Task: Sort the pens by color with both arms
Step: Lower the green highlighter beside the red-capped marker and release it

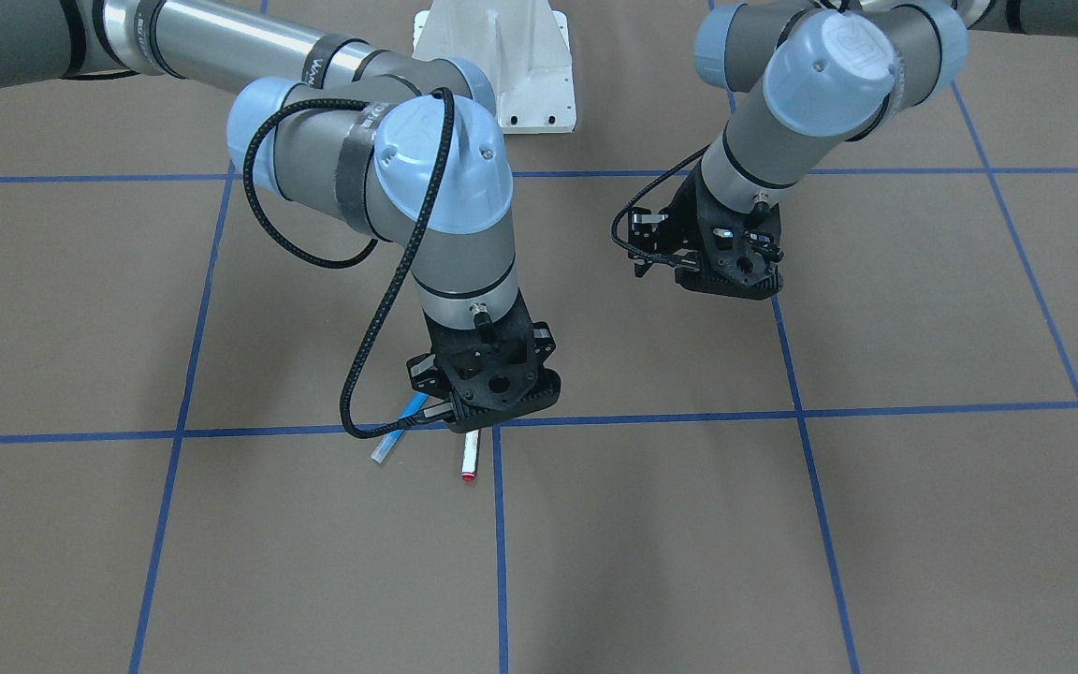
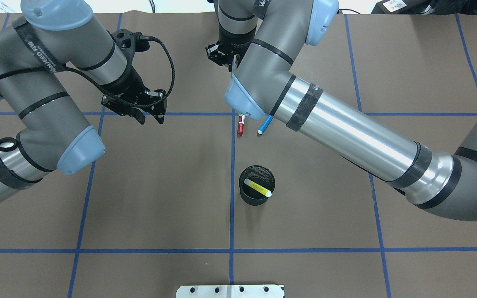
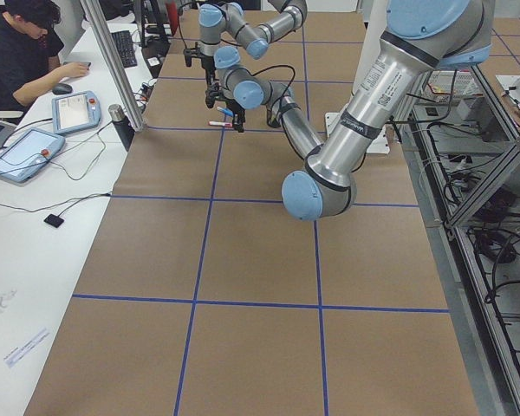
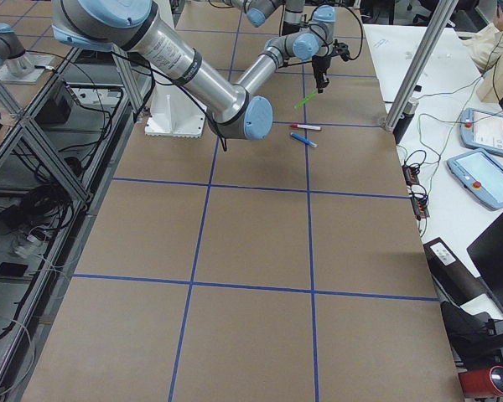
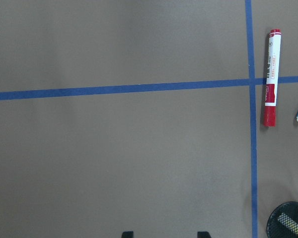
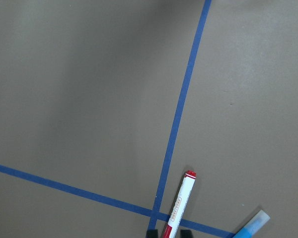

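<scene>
The left gripper (image 2: 150, 118) is held over bare brown table (image 2: 160, 186), its jaws partly open with nothing between them; in the left wrist view the two fingertips (image 5: 127, 234) are seen apart at the lower edge. The pens lie well off to its right.

The right gripper (image 1: 492, 393) is poised above the spot where two blue tape lines (image 2: 232, 165) cross. Its fingertips (image 6: 151, 232) are seen a narrow gap apart, and a green pen is clamped between them. The red pen (image 2: 241, 125), white-barrelled, lies flat on the table directly below this gripper, along one tape line and across the other. In the front-facing view one end is shown sticking out from under the gripper body. The blue pen (image 2: 265, 124) lies at a slant just beside the red pen, on its right and not touching it. In the overhead view both are partly hidden by the right arm's wrist.

In the right side view the green pen (image 4: 304, 101) is seen tilted, close to the right gripper's tips and beyond the red pen. It is held clear of the table.

The yellow pen (image 2: 258, 187) is leaned inside a black mesh cup (image 2: 246, 194), which stands upright nearer the robot than the other pens, just right of the tape line and apart from both grippers.
</scene>
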Motion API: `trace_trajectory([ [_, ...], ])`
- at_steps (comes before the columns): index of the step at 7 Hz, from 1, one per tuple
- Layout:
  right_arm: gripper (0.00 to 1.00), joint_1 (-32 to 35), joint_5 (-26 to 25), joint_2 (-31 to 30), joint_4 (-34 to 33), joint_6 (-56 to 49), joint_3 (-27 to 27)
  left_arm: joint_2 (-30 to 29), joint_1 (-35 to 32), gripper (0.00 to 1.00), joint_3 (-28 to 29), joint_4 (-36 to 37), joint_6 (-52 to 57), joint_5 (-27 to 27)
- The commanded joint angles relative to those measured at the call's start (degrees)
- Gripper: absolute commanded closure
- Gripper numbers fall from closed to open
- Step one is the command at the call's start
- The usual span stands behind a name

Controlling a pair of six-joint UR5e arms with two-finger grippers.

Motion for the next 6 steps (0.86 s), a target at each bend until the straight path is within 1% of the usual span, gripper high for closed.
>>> trace_trajectory([
  [1,0.96,0.0,2.5,2.8,0.6,0.3,-4.9,1.2,0.1,0.47,-1.6,0.0,0.1,0.3],
  [3,0.96,-0.1,2.9,3.2,5.8,5.3,-8.6,2.2,0.2,0.47,-2.7,0.0,0.0,0.4],
  [4,0.96,-0.2,3.0,4.0,7.3,6.7,-10.7,2.2,0.1,0.47,-2.8,0.0,0.0,0.4],
  [6,0.97,-0.2,2.9,4.9,10.7,9.6,-13.2,2.2,0.2,0.47,-2.8,0.0,0.0,0.4],
])
